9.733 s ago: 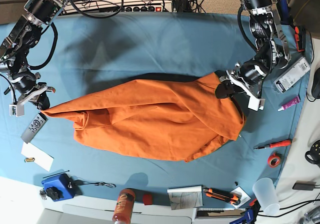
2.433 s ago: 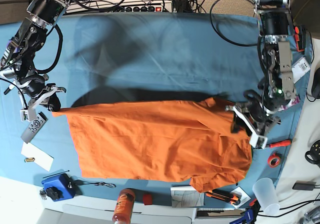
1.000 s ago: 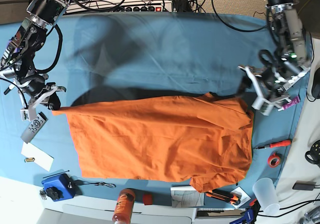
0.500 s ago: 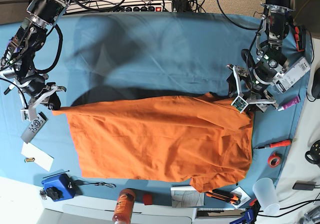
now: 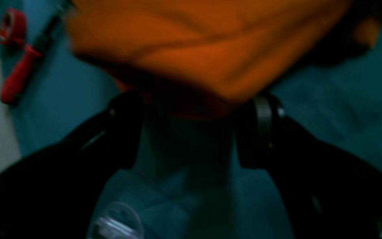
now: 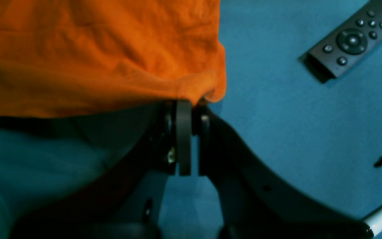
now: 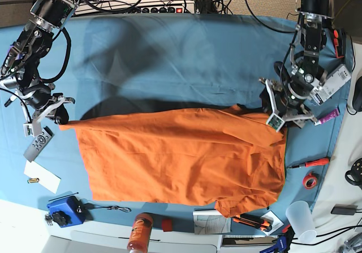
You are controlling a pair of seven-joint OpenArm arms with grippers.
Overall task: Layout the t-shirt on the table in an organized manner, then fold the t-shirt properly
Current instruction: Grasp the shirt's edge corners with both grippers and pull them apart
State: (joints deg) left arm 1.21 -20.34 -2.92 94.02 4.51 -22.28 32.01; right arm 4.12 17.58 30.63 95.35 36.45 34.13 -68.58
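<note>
The orange t-shirt lies spread wide on the teal table, with its lower right part close to the front edge. On the base view's left, my right gripper is shut on the shirt's upper left corner. The right wrist view shows that gripper pinching the orange hem, which is lifted a little off the cloth-covered table. On the base view's right, my left gripper stands open at the shirt's upper right corner. In the blurred left wrist view, that gripper straddles the edge of the t-shirt.
A remote and white paper lie by the left edge. Along the front are a blue box, an orange bottle, a booklet and a cutter. At right are a screwdriver, red tape and a cup.
My left gripper has opened wider and turned at the shirt's upper right corner. The right gripper has kept its hold and not moved.
</note>
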